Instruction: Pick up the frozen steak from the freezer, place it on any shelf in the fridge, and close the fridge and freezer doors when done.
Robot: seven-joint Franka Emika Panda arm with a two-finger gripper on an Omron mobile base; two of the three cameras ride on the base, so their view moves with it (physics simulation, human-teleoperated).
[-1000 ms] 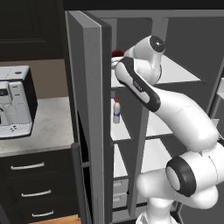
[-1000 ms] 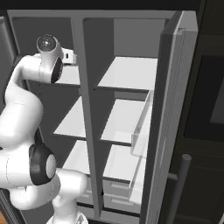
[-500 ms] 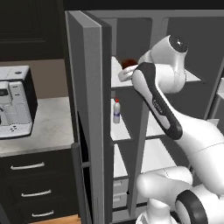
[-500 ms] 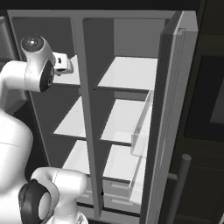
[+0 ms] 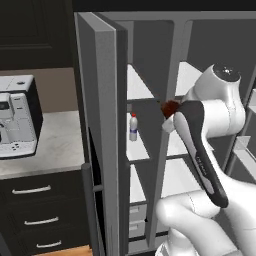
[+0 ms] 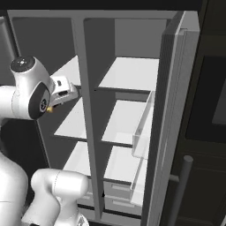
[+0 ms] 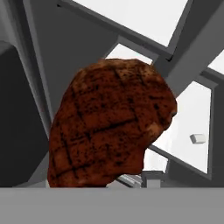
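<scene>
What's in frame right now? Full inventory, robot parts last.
frozen steak: 1, dark red-brown with char lines, held in front of the divider between the two compartments
white bottle: 1, white with red cap and blue label, on a middle freezer shelf
freezer: 1, grey with white shelves, left compartment, door open
fridge: 1, grey with white shelves, right compartment, door open
freezer door: 1, grey, swung open at left
fridge door: 1, grey with a clear inner bin, swung open at right
coffee machine: 1, white and black, on the counter at left
counter: 1, pale grey, above dark drawers
drawers: 3, dark, pale handles
pincer: 1, shut on the steak
arm: 1, white with dark joints
</scene>
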